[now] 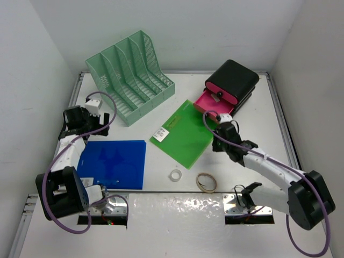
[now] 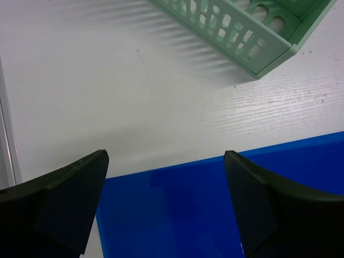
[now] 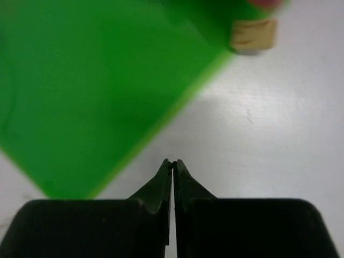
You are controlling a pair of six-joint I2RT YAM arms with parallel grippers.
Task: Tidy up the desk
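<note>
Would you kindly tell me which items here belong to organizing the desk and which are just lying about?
Likely the job: desk, blue folder, green folder, mint file rack.
Seemingly lying about: white tape ring, tan tape ring, black-and-pink drawer box.

I note rack (image 1: 131, 75) back left | blue sheet (image 1: 114, 163) front left | green sheet (image 1: 185, 134) centre, labelled | black-pink box (image 1: 228, 86) back right | white ring (image 1: 176, 174) beside tan tape roll (image 1: 206, 182), front centre
</note>
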